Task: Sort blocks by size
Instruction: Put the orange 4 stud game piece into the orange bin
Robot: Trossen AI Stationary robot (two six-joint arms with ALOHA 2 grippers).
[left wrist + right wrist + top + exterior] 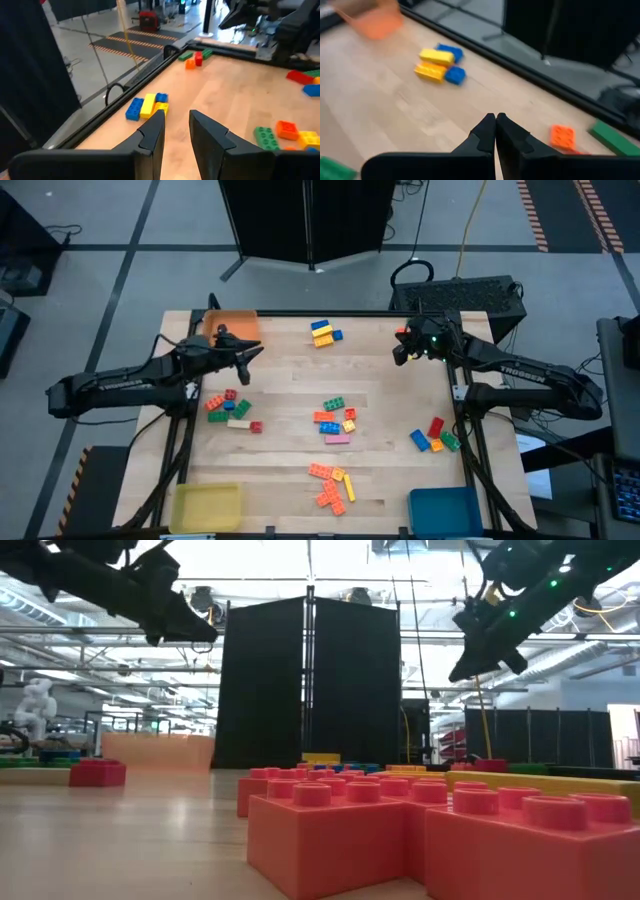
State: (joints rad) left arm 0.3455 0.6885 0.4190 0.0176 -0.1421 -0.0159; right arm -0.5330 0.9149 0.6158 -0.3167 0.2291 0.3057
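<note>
both arms hover above scattered blocks [337, 423] on the table [290, 385].

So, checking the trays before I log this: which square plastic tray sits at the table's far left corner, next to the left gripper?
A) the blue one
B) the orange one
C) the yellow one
B: in the high view the orange square plastic tray sits at the far left corner, by the left gripper.

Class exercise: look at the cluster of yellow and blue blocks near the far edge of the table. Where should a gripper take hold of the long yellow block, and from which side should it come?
Probably from above, fingers across the short width of the long yellow block, near its middle. It lies flat on the table with blue blocks touching it, so only its narrow sides offer room. The left gripper is empty, slightly open and faces the cluster; the right gripper is shut.
</note>
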